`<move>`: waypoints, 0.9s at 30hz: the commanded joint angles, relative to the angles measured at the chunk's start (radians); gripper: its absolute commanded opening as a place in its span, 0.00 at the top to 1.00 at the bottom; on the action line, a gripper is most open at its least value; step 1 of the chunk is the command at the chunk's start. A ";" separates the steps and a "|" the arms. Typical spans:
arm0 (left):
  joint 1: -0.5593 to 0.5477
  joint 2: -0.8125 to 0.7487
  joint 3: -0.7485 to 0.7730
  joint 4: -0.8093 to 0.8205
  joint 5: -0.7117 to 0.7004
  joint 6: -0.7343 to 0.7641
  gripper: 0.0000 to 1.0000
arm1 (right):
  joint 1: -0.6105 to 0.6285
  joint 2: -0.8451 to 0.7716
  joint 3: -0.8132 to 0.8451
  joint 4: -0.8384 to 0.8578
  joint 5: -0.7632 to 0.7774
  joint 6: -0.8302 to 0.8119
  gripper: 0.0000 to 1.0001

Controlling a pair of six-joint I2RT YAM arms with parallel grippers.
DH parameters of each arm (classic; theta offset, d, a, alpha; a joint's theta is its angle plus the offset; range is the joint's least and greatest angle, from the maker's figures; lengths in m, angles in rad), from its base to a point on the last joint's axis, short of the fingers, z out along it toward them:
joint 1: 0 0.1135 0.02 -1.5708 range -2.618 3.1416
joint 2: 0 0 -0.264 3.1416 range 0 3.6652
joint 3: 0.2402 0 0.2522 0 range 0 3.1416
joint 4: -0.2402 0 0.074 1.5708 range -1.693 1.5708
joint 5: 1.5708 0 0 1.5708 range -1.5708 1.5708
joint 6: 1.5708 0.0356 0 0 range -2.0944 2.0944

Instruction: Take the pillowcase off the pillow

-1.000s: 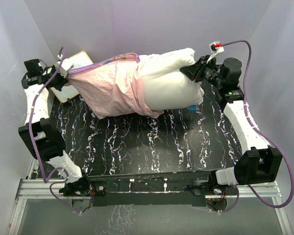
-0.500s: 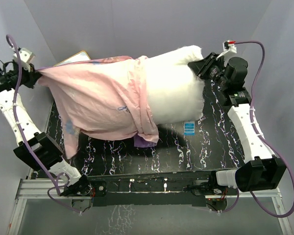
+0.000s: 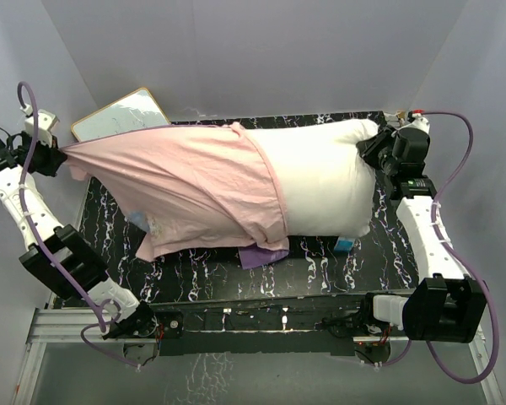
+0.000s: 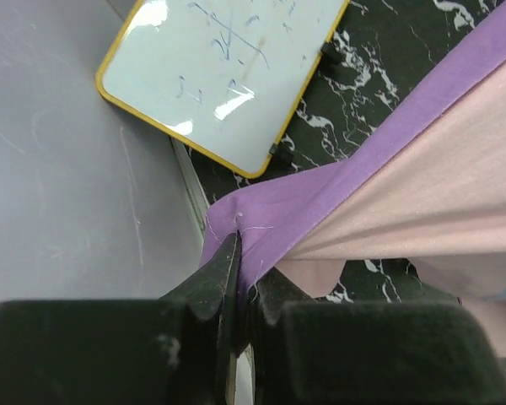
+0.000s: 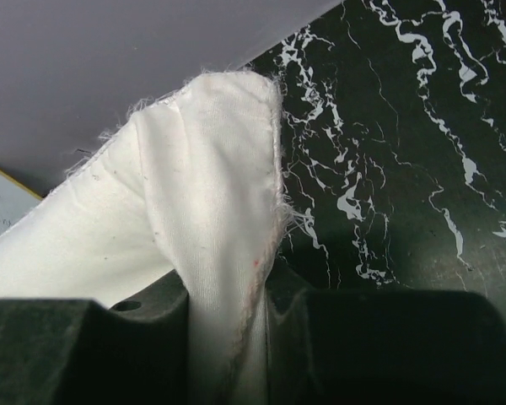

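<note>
Even, soft overhead light; glare on the whiteboard (image 4: pixel 228 76); near jaws blurred.

The pillowcase (image 3: pixel 194 190) was seen in pale pink, edged with a purple band, and a faint bluish print was made out near its lower left corner. The pillow (image 3: pixel 320 181) was shown plain white, with a small blue tag (image 3: pixel 344 245) at its near edge. The table (image 3: pixel 320 274) was patterned black with white marble veins. The whiteboard (image 3: pixel 122 114) was framed in yellow and marked with faint blue scribbles. The arms (image 3: pixel 426 232) were coloured white with black joints.
</note>
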 commanded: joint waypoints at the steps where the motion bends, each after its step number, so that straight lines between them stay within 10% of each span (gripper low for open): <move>1: 0.074 -0.059 -0.048 0.146 -0.163 0.079 1.00 | -0.104 -0.042 0.027 0.140 0.325 -0.019 0.92; 3: 0.036 -0.087 -0.080 0.033 -0.078 0.112 0.89 | -0.102 -0.025 0.029 0.160 0.217 -0.005 0.92; 7: -0.186 -0.230 -0.207 -0.182 -0.037 0.225 0.09 | -0.044 0.032 0.022 0.179 0.130 -0.053 0.92; 17: -0.626 -0.460 -0.653 -0.271 -0.123 0.239 0.03 | -0.039 0.023 -0.043 0.256 0.046 -0.165 0.92; 27: -0.903 -0.407 -0.959 0.197 -0.374 -0.118 0.03 | -0.026 0.030 0.014 0.228 0.020 -0.203 0.92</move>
